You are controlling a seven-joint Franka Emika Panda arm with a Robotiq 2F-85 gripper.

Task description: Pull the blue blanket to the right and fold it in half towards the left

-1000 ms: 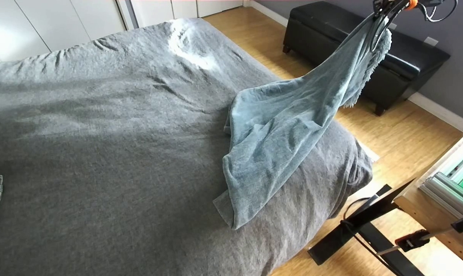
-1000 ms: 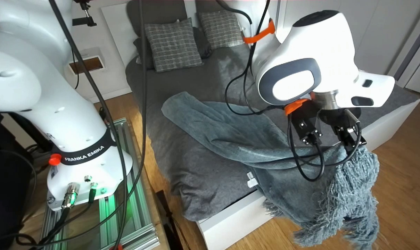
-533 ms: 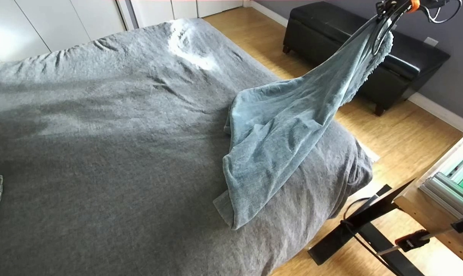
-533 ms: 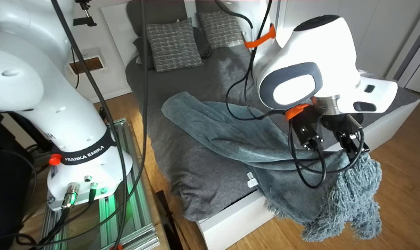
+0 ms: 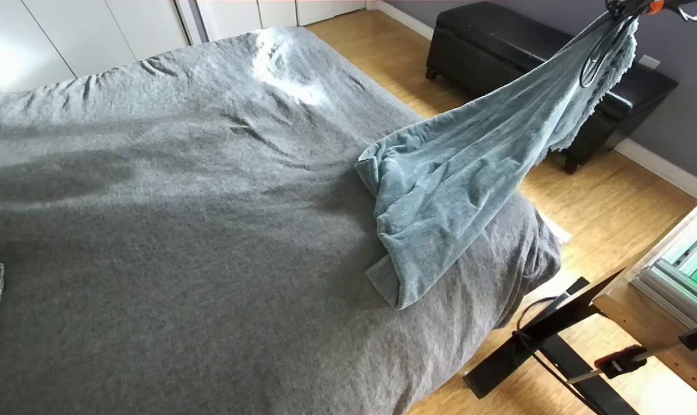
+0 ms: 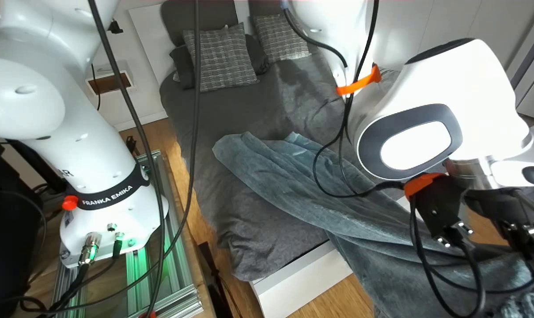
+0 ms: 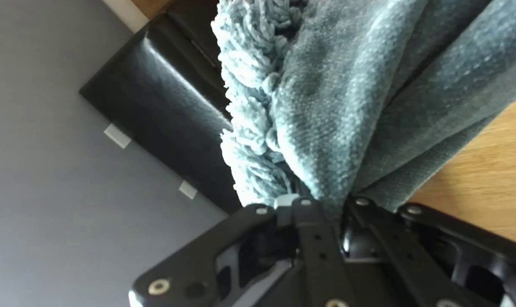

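A black robot gripper (image 7: 335, 205) pinches a blue blanket (image 5: 458, 184) near its fringed edge, raised beyond the foot of the grey-covered bed (image 5: 210, 242), the other end rumpled on top.

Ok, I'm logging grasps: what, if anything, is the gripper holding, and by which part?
The gripper holds the blanket by a bunched fold beside its fringe.

Blue blanket (image 5: 469, 167) slides farther off the bed (image 5: 210, 242)
Trailing end (image 5: 414, 265) lies nearer the bed's foot, gripper (image 7: 335, 209) farther beyond.
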